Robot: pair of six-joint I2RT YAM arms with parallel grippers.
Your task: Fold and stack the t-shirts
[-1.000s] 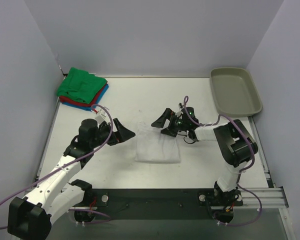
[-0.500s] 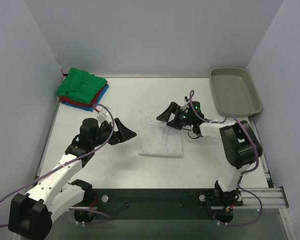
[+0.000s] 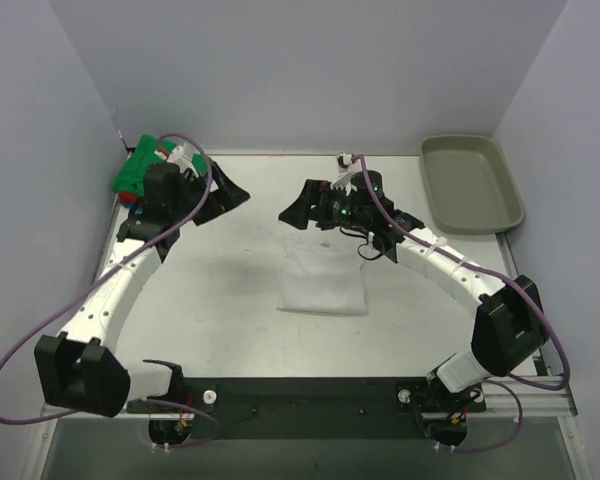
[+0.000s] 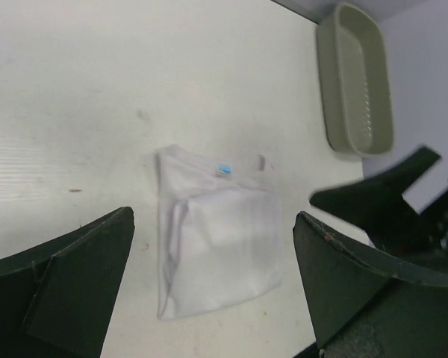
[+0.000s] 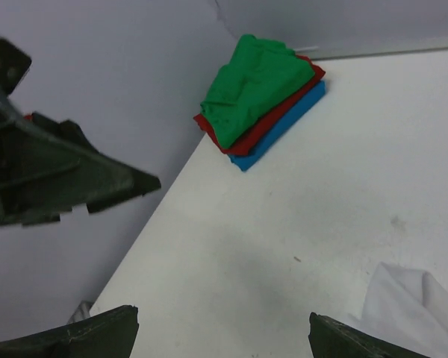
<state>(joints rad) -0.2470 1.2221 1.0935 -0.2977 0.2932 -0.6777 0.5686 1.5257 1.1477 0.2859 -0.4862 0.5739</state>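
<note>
A white t-shirt (image 3: 323,280) lies folded in a small rectangle mid-table; in the left wrist view the white t-shirt (image 4: 216,239) shows a blue neck label. A folded stack with green on top, then red and blue (image 5: 257,82), sits in the back left corner; from above, my left arm hides part of the stack (image 3: 132,172). My left gripper (image 3: 220,197) (image 4: 213,216) hangs open in front of that stack, well above the table and pointing toward the white shirt. My right gripper (image 3: 302,210) (image 5: 224,313) is open too, raised behind the white shirt. Neither holds anything.
A grey-beige tray (image 3: 470,185) (image 4: 356,82) stands empty at the back right. Walls close off the back and both sides. The two grippers face each other across the table's back half, a hand's width apart.
Both grippers have lifted away from the white shirt. The left one swung back toward the coloured stack, and the right one rose and moved toward the back. The shirt stays folded where it lay.
</note>
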